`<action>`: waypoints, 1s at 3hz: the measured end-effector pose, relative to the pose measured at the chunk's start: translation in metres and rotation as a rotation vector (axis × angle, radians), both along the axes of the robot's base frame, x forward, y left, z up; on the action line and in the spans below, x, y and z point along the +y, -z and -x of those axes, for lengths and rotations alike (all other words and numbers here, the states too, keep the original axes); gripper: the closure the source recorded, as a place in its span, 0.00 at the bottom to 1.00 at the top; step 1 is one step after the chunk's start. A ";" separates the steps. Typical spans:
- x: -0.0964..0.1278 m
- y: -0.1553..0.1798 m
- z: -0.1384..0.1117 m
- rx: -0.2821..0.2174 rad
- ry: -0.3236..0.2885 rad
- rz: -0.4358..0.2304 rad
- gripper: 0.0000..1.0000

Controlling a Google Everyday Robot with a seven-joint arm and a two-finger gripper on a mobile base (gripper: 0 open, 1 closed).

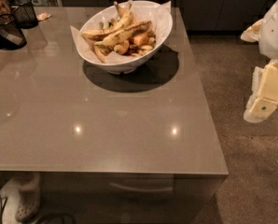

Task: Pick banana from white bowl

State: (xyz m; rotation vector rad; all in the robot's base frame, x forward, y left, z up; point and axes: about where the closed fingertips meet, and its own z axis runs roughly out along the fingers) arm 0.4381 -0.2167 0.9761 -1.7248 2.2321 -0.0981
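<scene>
While the gripper (265, 94) hangs beside the counter (129, 125), out past its right-hand edge and over the floor, the jaws are spread wide, and no fruit shows at them. By that reckoning the pick is not yet begun: the reach, the grasp and the lift are all left to you.

Well apart from the jaws, off to their left in the view and farther back, sits the white bowl (129, 62). The banana (125, 31) lies in it, long and bruised, across the top of the pile. Other bananas (99, 50) and small orange pieces crowd just under it, and paper corners (164, 7) stick up over the rim on the jaws' side, so you may snag either.

Farthest from the jaws, a black mesh basket (23, 10) stands at the counter's far corner, out of your way.
</scene>
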 end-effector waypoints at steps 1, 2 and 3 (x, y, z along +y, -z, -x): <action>0.000 0.000 0.000 0.000 0.000 0.000 0.00; 0.008 -0.005 -0.012 -0.002 -0.017 0.005 0.00; 0.028 -0.009 -0.038 0.013 -0.083 0.039 0.00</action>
